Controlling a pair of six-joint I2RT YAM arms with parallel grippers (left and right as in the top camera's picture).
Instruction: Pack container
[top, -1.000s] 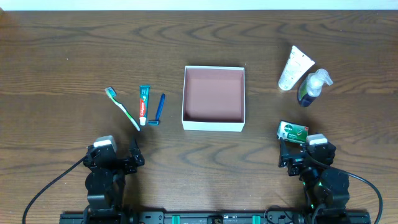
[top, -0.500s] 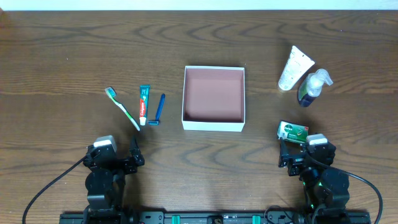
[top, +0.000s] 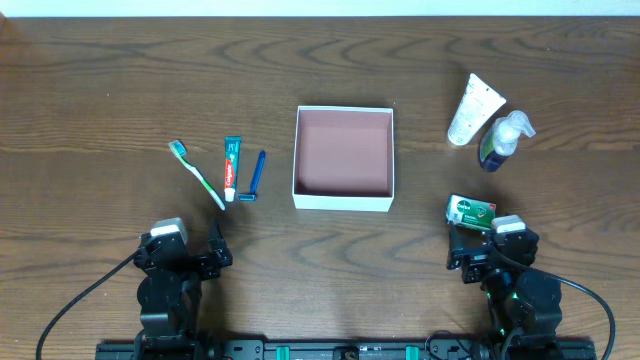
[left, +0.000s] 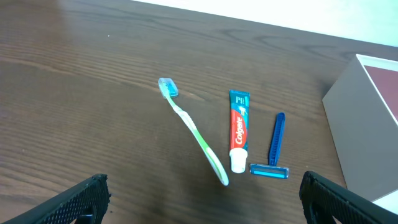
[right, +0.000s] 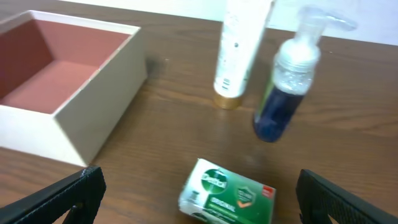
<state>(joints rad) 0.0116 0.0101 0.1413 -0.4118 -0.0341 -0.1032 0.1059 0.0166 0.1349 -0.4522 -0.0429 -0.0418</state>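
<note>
left tool (left: 202, 186) and right tool (right: 199, 180) both spread wide, apart from the container (top: 343, 150).

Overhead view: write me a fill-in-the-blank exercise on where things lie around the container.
1. The container holds ____ toiletries.
2. The toothpaste lies between the toothbrush and the ____.
3. The green soap packet lies on the robot's ____ side.
4. The pump bottle lies beside the white ____.
Missing: no; razor; right; tube.
</note>
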